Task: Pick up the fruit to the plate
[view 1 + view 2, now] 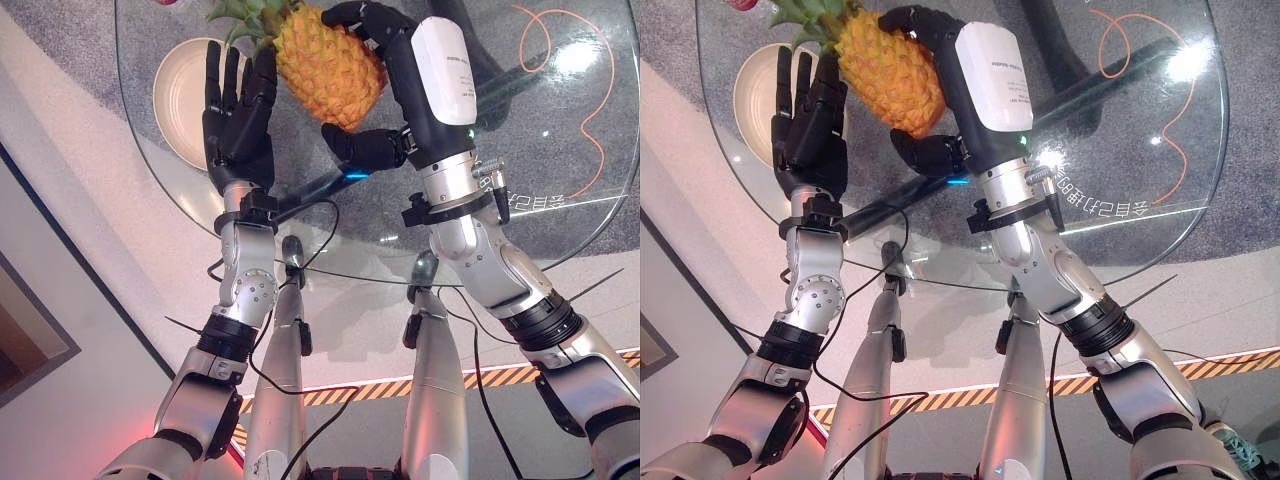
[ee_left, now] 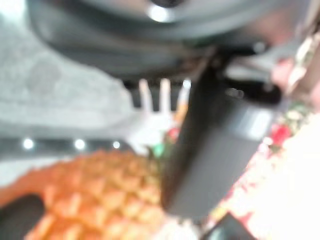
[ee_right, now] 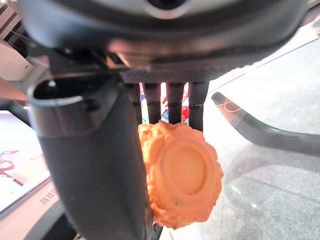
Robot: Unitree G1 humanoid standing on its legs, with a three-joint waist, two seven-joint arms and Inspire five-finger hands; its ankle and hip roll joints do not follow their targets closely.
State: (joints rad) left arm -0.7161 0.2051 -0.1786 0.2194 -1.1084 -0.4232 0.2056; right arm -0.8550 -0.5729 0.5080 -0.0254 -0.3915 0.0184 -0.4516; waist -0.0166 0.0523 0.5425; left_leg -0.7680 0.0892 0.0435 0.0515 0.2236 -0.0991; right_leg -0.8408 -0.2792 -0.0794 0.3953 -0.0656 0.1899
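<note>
An orange pineapple (image 1: 325,65) with a green crown (image 1: 255,18) hangs above the round glass table (image 1: 560,200). My right hand (image 1: 395,70) is shut on it, fingers curled over its far side and thumb (image 1: 360,150) under its base. The right wrist view shows the pineapple's (image 3: 180,175) flat base pressed between thumb and fingers (image 3: 170,102). My left hand (image 1: 235,115) stands open with straight fingers just left of the fruit, beside its crown, over the edge of a cream plate (image 1: 180,85). In the left wrist view the pineapple (image 2: 95,195) lies close by the thumb (image 2: 215,150).
An orange line (image 1: 590,110) loops on the glass table top at the right. The table's rim (image 1: 330,265) curves close in front of me. A red object (image 1: 740,5) sits at the table's far left edge.
</note>
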